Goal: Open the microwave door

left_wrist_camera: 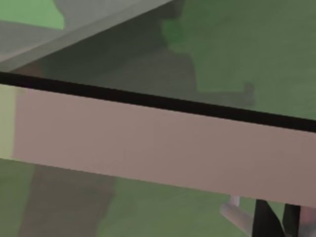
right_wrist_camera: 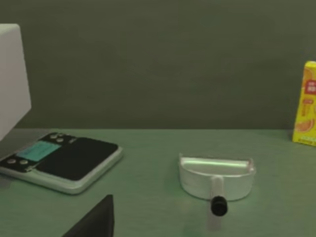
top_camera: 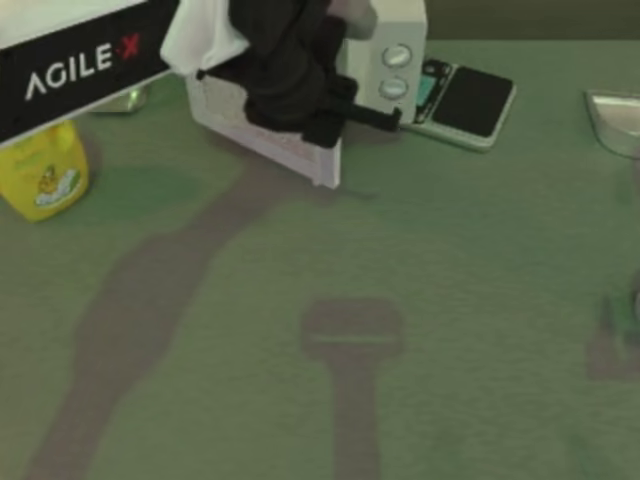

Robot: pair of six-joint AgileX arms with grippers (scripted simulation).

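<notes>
Door: the flat white microwave door (top_camera: 275, 140) stands swung outward from the small white boxy microwave (top_camera: 392, 45), partly open.
Left gripper (top_camera: 372, 117): at the door's free edge to swing it; jaw state cannot be told.
Right arm: parked, out of view.

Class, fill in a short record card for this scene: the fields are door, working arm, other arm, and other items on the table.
door: microwave door swung partly out from the microwave
working arm: left gripper at the door's free edge
other arm: right arm out of the top view
other items: scale, yellow bottle, metal dustpan, yellow carton
</notes>
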